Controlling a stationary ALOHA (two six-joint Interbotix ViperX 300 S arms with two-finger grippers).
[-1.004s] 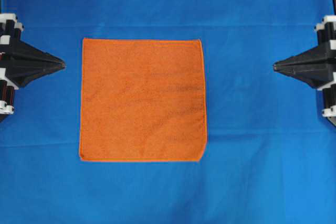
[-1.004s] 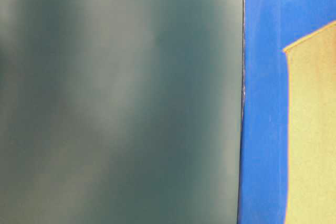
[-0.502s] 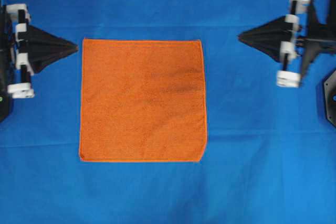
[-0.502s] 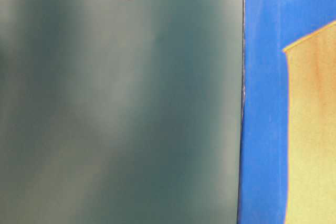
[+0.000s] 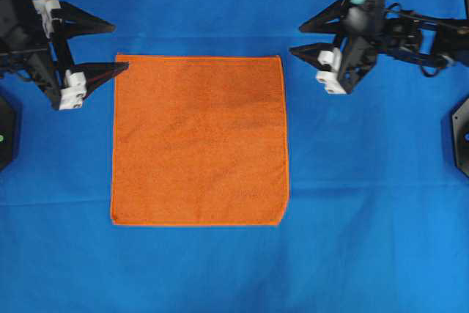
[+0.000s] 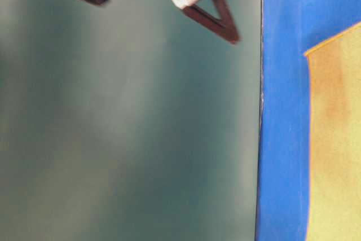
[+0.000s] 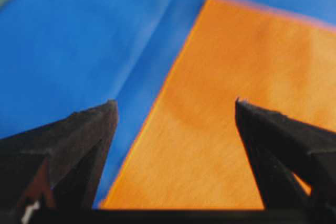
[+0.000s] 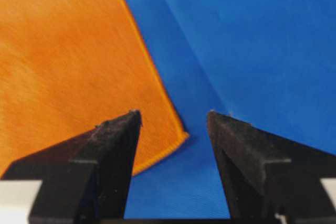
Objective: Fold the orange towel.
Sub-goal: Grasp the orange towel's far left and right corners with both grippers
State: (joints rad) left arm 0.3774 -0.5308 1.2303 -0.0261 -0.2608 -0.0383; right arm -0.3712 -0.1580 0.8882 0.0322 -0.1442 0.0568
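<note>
The orange towel [image 5: 198,141] lies flat and spread out as a rough square in the middle of the blue cloth. My left gripper [image 5: 121,47] is open at the towel's far left corner, with its nearer fingertip over the hem. In the left wrist view the towel [image 7: 236,77] fills the gap of the open left gripper [image 7: 175,102]. My right gripper [image 5: 296,39] is open just right of the far right corner, apart from it. Between the tips of the open right gripper [image 8: 173,113], that corner of the towel [image 8: 63,51] shows in the right wrist view. Neither gripper holds anything.
The blue table cloth [image 5: 366,218] covers the whole surface, with faint creases. Black arm bases sit at the left edge [image 5: 6,133] and right edge [image 5: 460,137]. In the table-level view a dark green panel [image 6: 130,128] fills the left, and a black gripper finger [image 6: 217,15] shows at the top.
Both grippers have gone from shut to open. Each has moved from the table's side edge toward a far corner of the towel. The towel has not moved.
</note>
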